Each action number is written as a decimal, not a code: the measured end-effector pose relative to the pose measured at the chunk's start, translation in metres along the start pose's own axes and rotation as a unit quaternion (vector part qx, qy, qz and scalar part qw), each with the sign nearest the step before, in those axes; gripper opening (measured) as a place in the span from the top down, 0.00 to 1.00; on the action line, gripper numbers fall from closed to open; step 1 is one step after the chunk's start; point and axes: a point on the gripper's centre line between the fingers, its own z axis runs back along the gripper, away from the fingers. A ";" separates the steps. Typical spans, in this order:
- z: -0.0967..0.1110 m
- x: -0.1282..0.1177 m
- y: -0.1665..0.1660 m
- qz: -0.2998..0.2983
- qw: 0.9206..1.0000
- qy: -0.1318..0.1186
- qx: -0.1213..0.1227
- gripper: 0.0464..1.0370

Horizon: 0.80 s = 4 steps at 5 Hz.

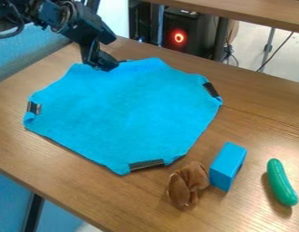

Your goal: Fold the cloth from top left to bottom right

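Cloth (pixel 127 108): laid out flat, unfolded, on the left and middle of the table (pixel 73 181), corners turned in so that the outline is many-sided. Dark strips sit at its left corner (pixel 34 108), its right corner (pixel 211 89) and its near edge (pixel 146 164). Gripper (pixel 103 64): hanging over the far edge, left of middle. We cannot tell how far open it is, nor whether it has any of the cloth. Step in hand, by our reading: securing the far-left edge; the fold itself is not done. Handling, judged by eye: light, limp, matt fabric with a little nap, so not slippery and hardly fragile. It should bend freely but will not push; we would expect it to bunch if shoved. The strips look stiffer and smoother, perhaps a firmer grip, though one could slide out of a shallow pinch. Preferred hold: the turned-in far edge under the gripper, pinched low through the doubled layer, then raised modestly and carried towards the near right. Risks: catching only the top layer, or dragging the whole sheet into the brown toy (pixel 188 183) and blue block (pixel 228 166) just beyond its near-right side. Green cucumber (pixel 281 182) lies farther right, well apart.
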 end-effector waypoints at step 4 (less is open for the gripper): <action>-0.024 -0.012 0.062 0.117 0.986 0.113 -0.046 0.04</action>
